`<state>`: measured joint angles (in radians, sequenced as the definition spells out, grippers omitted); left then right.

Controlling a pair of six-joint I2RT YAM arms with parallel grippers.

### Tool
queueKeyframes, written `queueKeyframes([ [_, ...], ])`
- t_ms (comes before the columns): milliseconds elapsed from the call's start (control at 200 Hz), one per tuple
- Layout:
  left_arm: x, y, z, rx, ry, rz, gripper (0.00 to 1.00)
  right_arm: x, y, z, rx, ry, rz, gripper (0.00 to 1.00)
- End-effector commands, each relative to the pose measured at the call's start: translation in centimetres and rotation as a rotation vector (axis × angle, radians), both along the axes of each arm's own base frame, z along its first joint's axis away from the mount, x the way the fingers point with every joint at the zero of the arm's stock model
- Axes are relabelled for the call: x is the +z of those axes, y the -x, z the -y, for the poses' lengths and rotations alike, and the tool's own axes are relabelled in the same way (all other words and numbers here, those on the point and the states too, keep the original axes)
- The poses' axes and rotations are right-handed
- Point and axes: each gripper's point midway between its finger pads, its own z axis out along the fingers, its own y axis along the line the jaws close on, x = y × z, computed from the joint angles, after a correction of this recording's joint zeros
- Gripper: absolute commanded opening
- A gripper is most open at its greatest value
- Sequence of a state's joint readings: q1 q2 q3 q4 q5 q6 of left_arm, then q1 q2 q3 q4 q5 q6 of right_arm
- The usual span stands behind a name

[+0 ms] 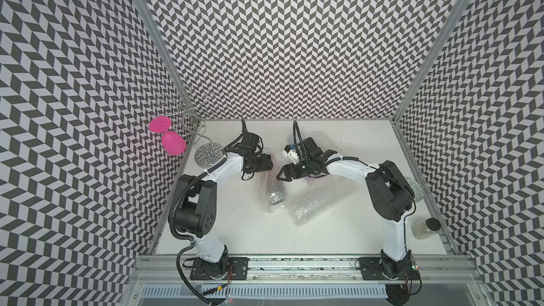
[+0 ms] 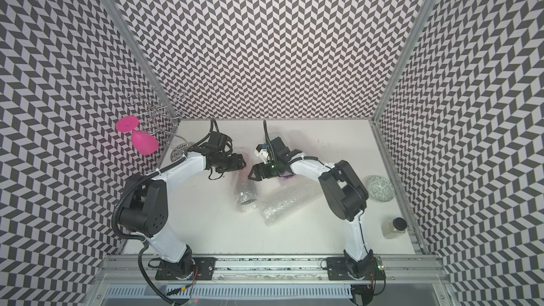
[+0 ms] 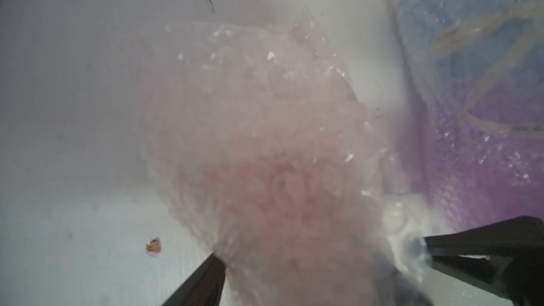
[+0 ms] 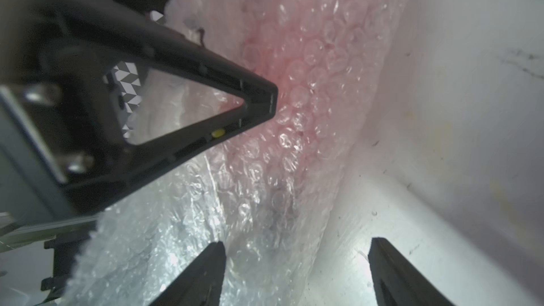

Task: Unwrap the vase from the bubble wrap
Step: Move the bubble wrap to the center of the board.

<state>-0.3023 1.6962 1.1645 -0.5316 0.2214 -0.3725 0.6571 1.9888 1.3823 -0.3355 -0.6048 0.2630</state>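
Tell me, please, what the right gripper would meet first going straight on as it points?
Most likely the clear, crinkly bubble wrap around something pinkish, just ahead of the open right gripper; depth is unclear.

You'll find no legible text, label, brand, number or sign: not on the bubble wrap (image 1: 321, 201), jar (image 1: 426, 228) or counter (image 1: 368, 142).

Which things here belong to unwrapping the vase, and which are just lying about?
Job: bubble wrap, pinkish item inside it, left gripper, right gripper.
Lying about: pink goblet, wire rack, lidded jar, patterned bowl.
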Motion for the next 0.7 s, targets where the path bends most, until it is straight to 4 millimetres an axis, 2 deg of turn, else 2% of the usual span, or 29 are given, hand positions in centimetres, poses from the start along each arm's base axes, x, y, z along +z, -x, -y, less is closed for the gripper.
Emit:
queueKeyframes([
  [0, 0.7, 0.9, 1.0, -0.022, 0.03, 0.019, 0.75, 0.5, 3.1, -0.9, 0.076, -0.021, -0.001, 0.76],
  [150, 0.4, 3.1, 1.8, -0.04, 0.044, 0.006, 0.72, 1.5, 5.5, -1.5, 0.122, -0.05, 0.004, 0.74],
  [315, 0.5, 5.6, 2.0, -0.037, 0.073, -0.004, 0.7, 2.6, 6.2, -0.9, 0.102, -0.064, 0.021, 0.72],
  [426, 1.3, 5.6, 0.7, -0.003, 0.069, 0.012, 0.73, 2.9, 5.2, -0.7, 0.065, -0.063, 0.01, 0.73],
  [546, 2.3, 4.7, -0.5, 0.014, 0.048, 0.041, 0.77, 3.5, 2.9, -0.8, 0.016, -0.121, -0.021, 0.73],
  [616, 2.8, 4.1, -0.7, 0.008, 0.032, 0.052, 0.78, 4.0, 1.9, -1.4, 0.01, -0.148, -0.021, 0.74],
  [696, 3.5, 3.3, -0.8, -0.001, 0.008, 0.076, 0.79, 3.4, 1.0, -2.2, 0.012, -0.137, -0.026, 0.74],
])
